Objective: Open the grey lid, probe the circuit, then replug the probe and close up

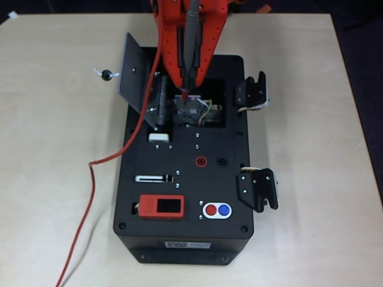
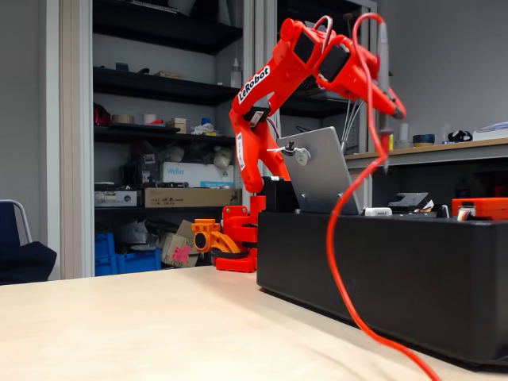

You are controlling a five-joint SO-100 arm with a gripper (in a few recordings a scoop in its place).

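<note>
A big black box (image 1: 185, 179) sits on a pale wooden table (image 1: 54, 149). The flat light grey metal lid (image 1: 136, 78) with its little knob is swung up and open, standing at the far left side of the box in the overhead view; in the fixed view the same lid (image 2: 321, 171) leans up above the box. Under where the lid was, there is a dark hole, and in it lies the small grey metal circuit board (image 1: 194, 110) with thin yellow, green and white wires. The red robot arm (image 2: 262, 103) bends over the box from the far side. Its red gripper (image 1: 188, 57) is pinched tight around the slim grey pen-like probe (image 1: 192, 42). The probe points straight down, and its red tip sits right over the circuit board; I cannot tell if it touches. A long thin red cable (image 1: 90, 179) runs from the probe, loops down past the lid and trails across the table on the left toward the near edge. On the near part of the box are a red round socket (image 1: 201, 161), a red display block (image 1: 161, 207), and a red and blue button pair (image 1: 217, 210). Two black latches (image 1: 257, 140) stick out on the right side.
</note>
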